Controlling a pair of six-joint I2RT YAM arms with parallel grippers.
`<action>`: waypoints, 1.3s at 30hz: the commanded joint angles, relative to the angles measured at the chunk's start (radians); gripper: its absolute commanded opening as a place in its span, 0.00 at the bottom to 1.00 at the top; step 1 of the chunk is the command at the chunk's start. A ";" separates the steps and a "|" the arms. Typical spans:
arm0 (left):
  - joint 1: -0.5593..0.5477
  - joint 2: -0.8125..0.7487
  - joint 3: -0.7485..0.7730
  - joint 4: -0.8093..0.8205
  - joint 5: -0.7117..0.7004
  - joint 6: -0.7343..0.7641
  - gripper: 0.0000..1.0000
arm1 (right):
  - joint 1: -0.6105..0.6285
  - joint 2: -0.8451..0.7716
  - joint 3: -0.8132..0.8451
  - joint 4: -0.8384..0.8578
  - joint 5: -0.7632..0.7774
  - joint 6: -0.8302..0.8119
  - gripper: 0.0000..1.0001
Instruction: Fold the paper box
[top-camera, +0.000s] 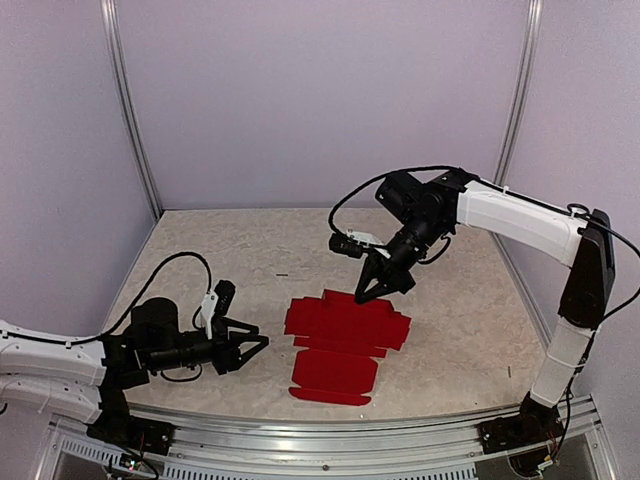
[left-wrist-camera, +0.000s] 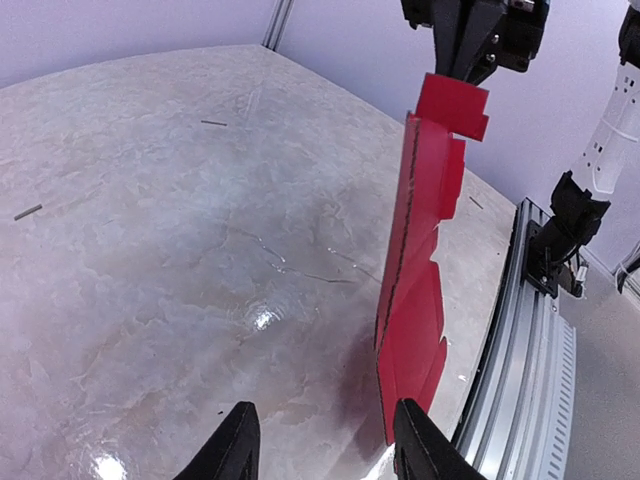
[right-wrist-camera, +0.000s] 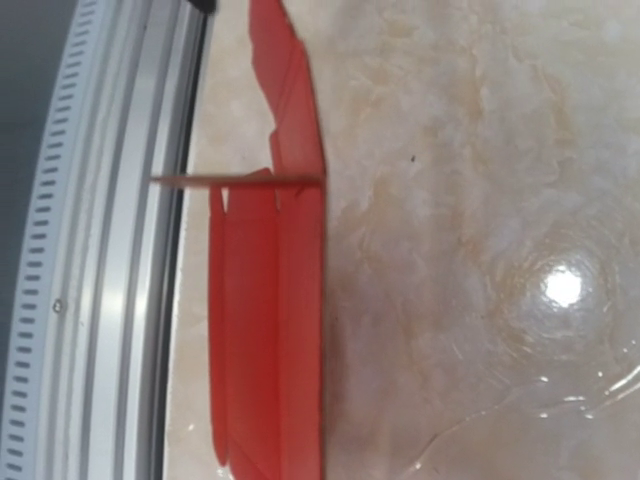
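- A bright red paper box (top-camera: 345, 345) is held up steeply as a die-cut sheet over the marbled counter (top-camera: 220, 250), near its front edge and between the two arms.
- The right gripper (top-camera: 362, 296) reaches down to the sheet's far edge. Its fingers are pressed together, and in the left wrist view they appear to pinch the far flap (left-wrist-camera: 455, 100), with the sheet hanging steeply below it.
- The left gripper (top-camera: 256, 350) sits low beside the sheet's left edge, not touching it. Its fingers (left-wrist-camera: 420, 445) stand moderately apart and hold nothing.
- The step in hand seems to be getting ready for the first fold: holding the sheet up by its far edge.
- The next move likely calls for the left fingers to pin or brace the near part of the sheet, so the thin card does not slide as the right arm turns the flap over.
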 joint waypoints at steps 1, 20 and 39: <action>0.021 0.067 -0.056 0.198 -0.014 -0.150 0.46 | -0.007 -0.004 0.027 -0.014 -0.053 0.011 0.00; 0.100 0.560 0.086 0.636 0.354 -0.313 0.45 | -0.008 -0.007 0.027 -0.005 -0.052 0.020 0.00; 0.119 0.668 0.038 0.883 0.494 -0.405 0.49 | -0.052 -0.004 0.026 0.032 -0.047 0.047 0.00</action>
